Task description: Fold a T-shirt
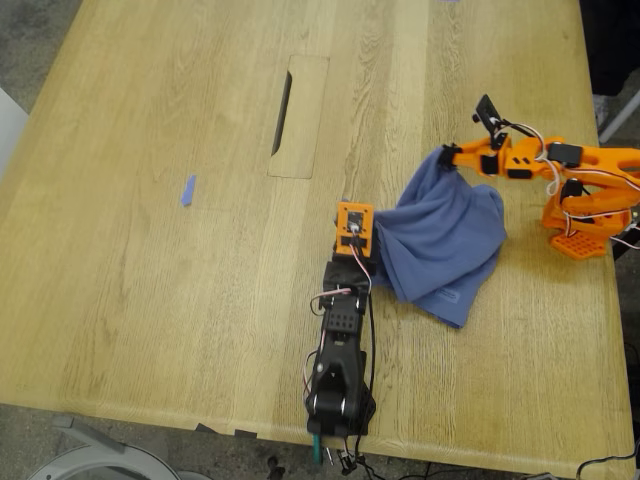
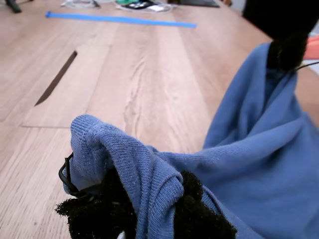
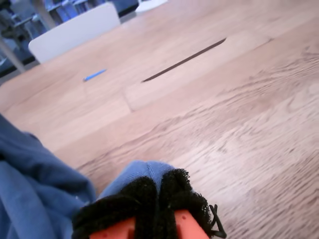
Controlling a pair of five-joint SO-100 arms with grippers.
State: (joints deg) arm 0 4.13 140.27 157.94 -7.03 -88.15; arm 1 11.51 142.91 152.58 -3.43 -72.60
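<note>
- Across the pale wooden table (image 1: 150, 300), bare but for a cable slot (image 1: 283, 112), I run both arms from a distance.
- Toward the exterior view's right, the T-shirt (image 1: 445, 240) hangs between the two grippers as a slack blue sheet. Its lower folds are heaped on the wood and a small print shows.
- I judge the cloth light, soft and limp. It will sag and bunch wherever it is unsupported, so the hem or shoulder corners look like the best hold, kept taut between the arms.
- My first gripper (image 1: 353, 232), on the black arm at the near edge, has its padded jaws pinched on a bunched, rolled edge of the shirt.
- My second gripper (image 1: 447, 156), on the orange arm, is clamped on another edge, lifting it into a peak. A small bulge of blue pokes out past the jaws.
- Well apart, toward the exterior view's left, lies a tiny blue strip (image 1: 188, 190).
</note>
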